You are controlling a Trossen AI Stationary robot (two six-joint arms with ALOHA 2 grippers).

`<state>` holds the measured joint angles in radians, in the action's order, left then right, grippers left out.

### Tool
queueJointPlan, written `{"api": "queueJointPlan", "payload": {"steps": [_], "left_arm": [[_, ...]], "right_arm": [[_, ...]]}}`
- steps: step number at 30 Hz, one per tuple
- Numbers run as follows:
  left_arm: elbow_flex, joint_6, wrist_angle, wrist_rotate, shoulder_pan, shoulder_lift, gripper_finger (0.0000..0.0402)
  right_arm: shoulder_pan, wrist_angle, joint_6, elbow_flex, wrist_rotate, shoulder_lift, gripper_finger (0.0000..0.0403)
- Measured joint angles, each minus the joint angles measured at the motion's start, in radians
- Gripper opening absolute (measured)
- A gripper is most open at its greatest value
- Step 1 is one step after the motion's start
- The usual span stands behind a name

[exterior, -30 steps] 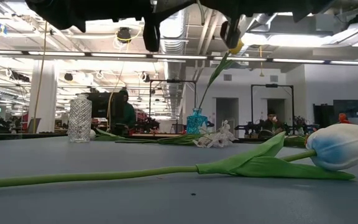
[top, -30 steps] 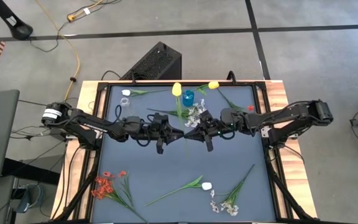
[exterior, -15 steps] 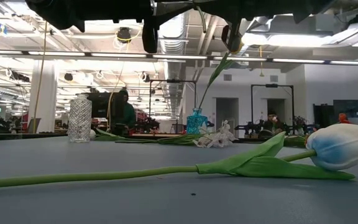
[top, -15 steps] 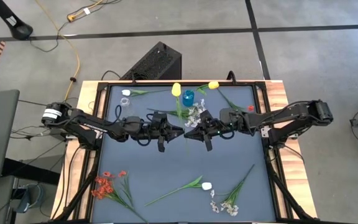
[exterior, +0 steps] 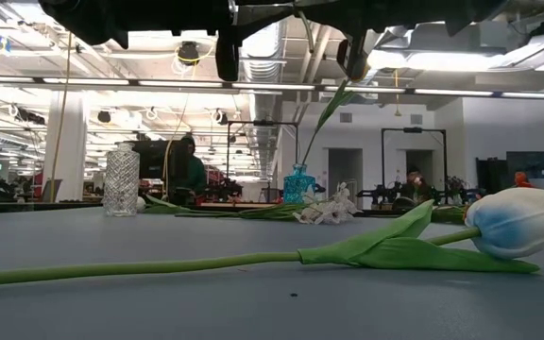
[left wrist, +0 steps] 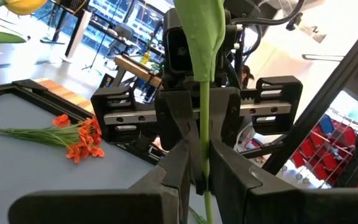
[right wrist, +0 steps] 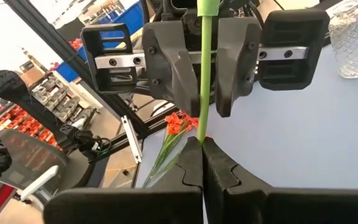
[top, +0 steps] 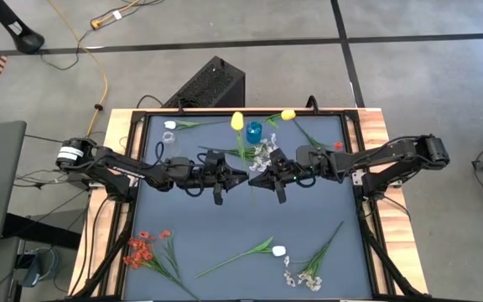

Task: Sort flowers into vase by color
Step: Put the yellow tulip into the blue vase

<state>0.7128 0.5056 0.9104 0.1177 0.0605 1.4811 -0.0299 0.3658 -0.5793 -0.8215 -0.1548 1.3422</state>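
Note:
Both grippers meet high over the table's middle, tip to tip, the left gripper (top: 241, 179) (left wrist: 202, 165) and the right gripper (top: 258, 179) (right wrist: 202, 152). Each is shut on one thin green flower stem (left wrist: 202, 93) that carries a broad leaf (left wrist: 197, 31). I cannot tell which blossom the stem bears. A yellow bud (top: 238, 120) shows beside the small blue vase (top: 254, 131) at the far side. Another yellow bud (top: 288, 115) stands in the blue vase and a white bud (top: 169, 126) lies near the far edge. My left gripper pinches the green stem (left wrist: 202, 134) between its two fingers, coming level from the table's left, with the fingers across the stem. The stem is lifted clear of the table. My right gripper pinches the same stem (right wrist: 201, 127) between its shut fingers, level from the table's right, just beside the left fingers. The stem runs on past both grippers.
A clear glass vase (exterior: 121, 179) stands at the far left. A white tulip (exterior: 518, 222) lies near the near edge, red blossoms (top: 141, 247) at the near left and whitish sprigs (top: 309, 273) at the near right. More sprigs (top: 264, 153) lie by the blue vase. People sit in the room beyond.

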Motion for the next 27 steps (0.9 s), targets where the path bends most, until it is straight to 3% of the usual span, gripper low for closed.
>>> {"api": "queueJointPlan", "payload": {"steps": [20,27], "left_arm": [[0.0,0.012,0.0,0.052,0.0,0.0,0.0045],[0.0,-0.009,0.0,0.034,0.0,0.0,0.0005]], "right_arm": [[0.0,-0.015,0.003,0.0,0.03,0.0,0.0017],[0.0,-0.015,0.003,0.0,0.043,0.0,0.0031]]}}
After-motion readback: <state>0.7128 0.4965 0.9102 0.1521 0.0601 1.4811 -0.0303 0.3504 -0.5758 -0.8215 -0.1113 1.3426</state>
